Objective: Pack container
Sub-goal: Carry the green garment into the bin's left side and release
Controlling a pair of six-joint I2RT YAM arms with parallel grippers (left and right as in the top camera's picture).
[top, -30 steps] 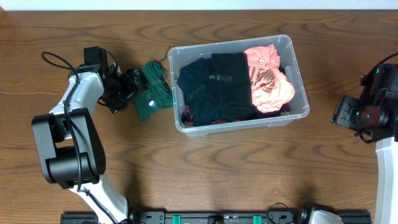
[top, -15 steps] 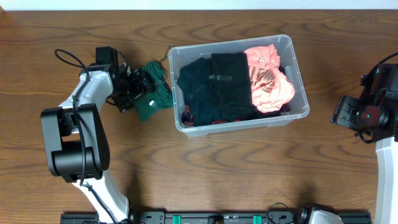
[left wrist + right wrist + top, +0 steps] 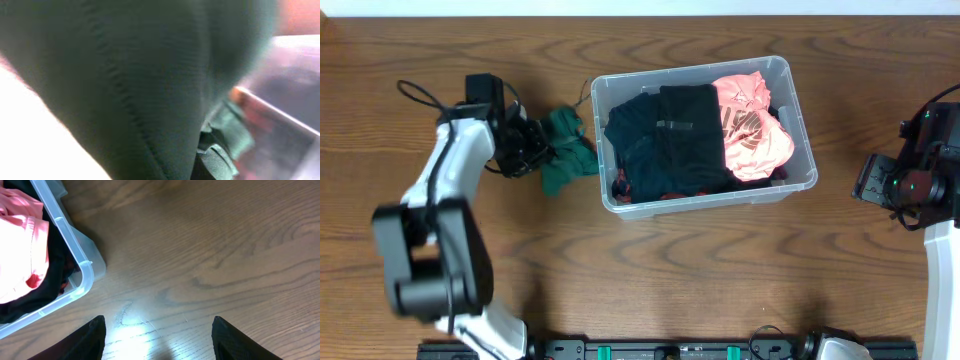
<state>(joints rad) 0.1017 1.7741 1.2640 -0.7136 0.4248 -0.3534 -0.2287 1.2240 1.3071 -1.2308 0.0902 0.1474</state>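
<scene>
Since a second ago, your left gripper (image 3: pixel 533 147) has slid right onto the green cloth (image 3: pixel 567 152). Its fingers have gone from spread to pressed together on the cloth's left edge, and the cloth has bunched up. In the left wrist view, green fabric fills a little over half the frame. The cloth is being lifted off the table (image 3: pixel 670 270), left of centre, just beside the left wall of the container (image 3: pixel 700 198). The container sits at upper centre of the overhead frame. It holds black clothes (image 3: pixel 670 140) at left and middle and a coral garment (image 3: pixel 750 125) at right. Your right gripper (image 3: pixel 159 322) has not moved: it is at the right edge, well apart from the container, its fingers spread over bare wood.
</scene>
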